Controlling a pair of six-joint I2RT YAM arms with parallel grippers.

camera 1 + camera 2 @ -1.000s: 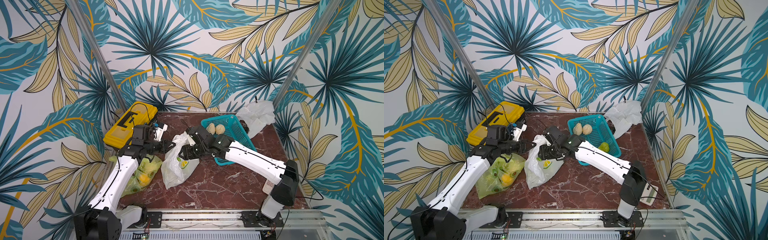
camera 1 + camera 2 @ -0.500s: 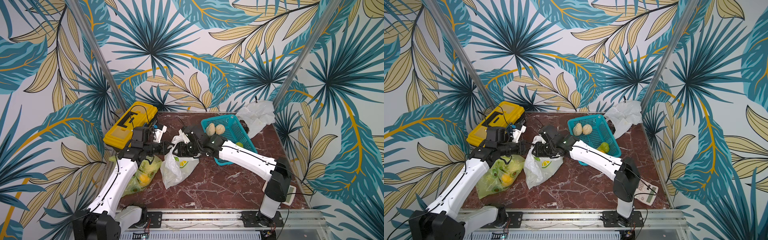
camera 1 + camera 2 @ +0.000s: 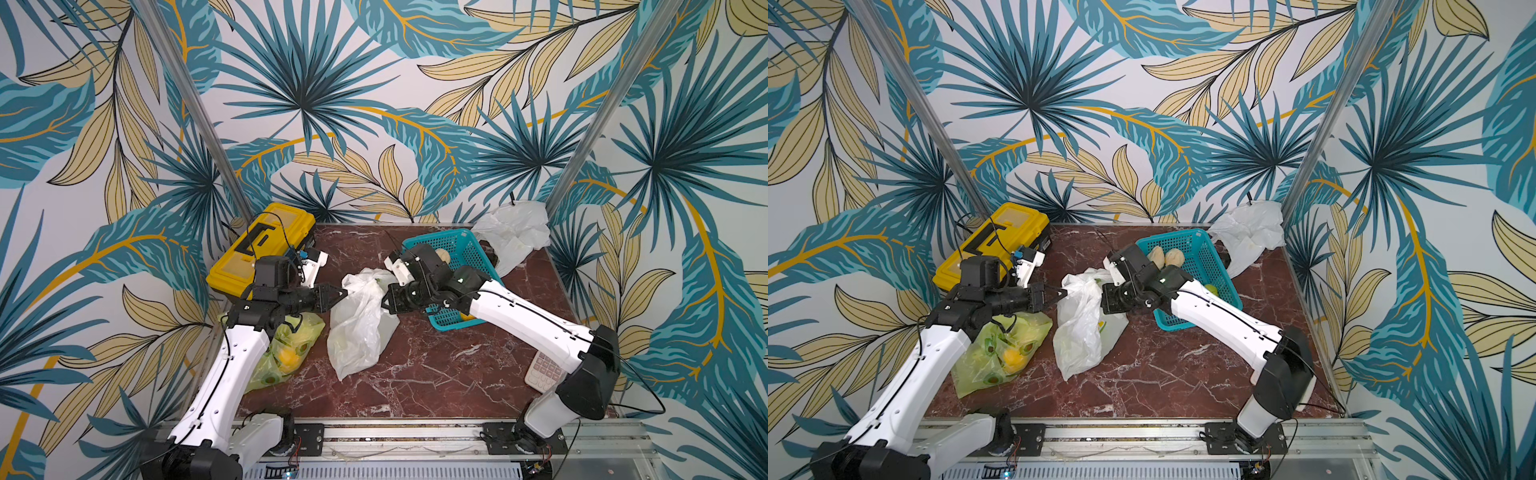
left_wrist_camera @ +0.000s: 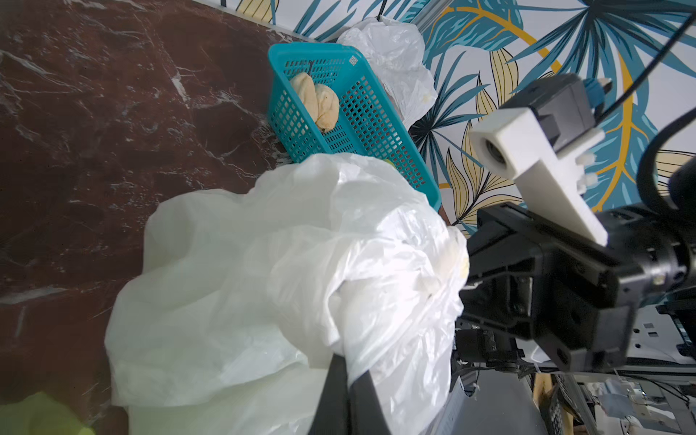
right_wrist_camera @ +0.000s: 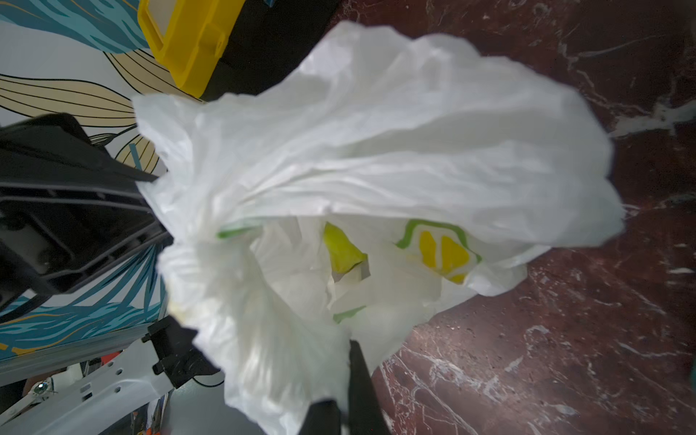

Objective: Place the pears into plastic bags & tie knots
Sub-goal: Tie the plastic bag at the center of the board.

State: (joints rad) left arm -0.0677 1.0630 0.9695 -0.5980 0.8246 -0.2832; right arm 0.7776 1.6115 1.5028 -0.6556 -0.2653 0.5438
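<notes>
A white plastic bag with lemon prints [image 3: 357, 328] [image 3: 1081, 332] hangs between my two grippers over the marble table. My left gripper [image 3: 343, 294] [image 4: 350, 371] is shut on the bag's left top edge. From the opposite side, my right gripper [image 3: 384, 301] [image 5: 346, 361] is shut on its right top edge. The right wrist view looks into the bag [image 5: 376, 150]; a yellow-green pear shows inside. A lime-green bag [image 3: 286, 353] holding pears lies under my left arm. Cream pears [image 3: 1167, 257] and a green pear [image 3: 1212, 289] sit in the teal basket [image 3: 457, 249]. A plain white bag [image 3: 513, 232] lies at the back right.
A yellow toolbox [image 3: 262, 249] stands at the back left, close behind my left wrist. A calculator [image 3: 544, 370] lies by the right edge near my right arm's base. Metal posts and patterned walls close in the table on three sides.
My right gripper reached left to the bag's top, drew back to the right and closed on its edge. The left gripper stayed shut on the bag, nearly still.
</notes>
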